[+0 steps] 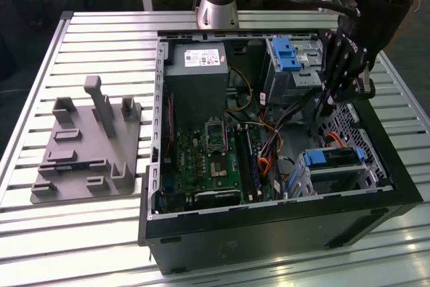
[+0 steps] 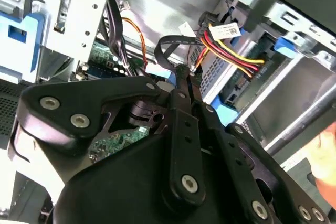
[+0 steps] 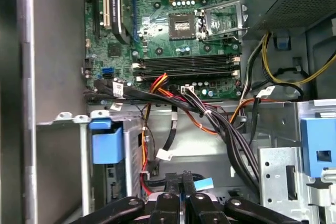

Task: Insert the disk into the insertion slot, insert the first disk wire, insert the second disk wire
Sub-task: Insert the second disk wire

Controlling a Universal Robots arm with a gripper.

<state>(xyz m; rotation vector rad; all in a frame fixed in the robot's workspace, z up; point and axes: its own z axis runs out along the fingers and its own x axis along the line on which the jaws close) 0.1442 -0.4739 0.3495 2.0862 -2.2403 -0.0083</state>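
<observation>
Here, slatted table [image 1: 101, 31], open case [image 1: 269, 223], disk [image 1: 334, 159] seated

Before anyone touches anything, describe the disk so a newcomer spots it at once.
Find the open black computer case. In its corner at the exterior view's lower right sits a perforated silver cage; the disk lies in it, flat grey framed in bright blue, unlike the taller blue-latched bay.

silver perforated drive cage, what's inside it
The bright blue plastic carrier edge of the disk shows inside the silver sheet-metal cage; the cage's open side shows the drive's body.
</observation>
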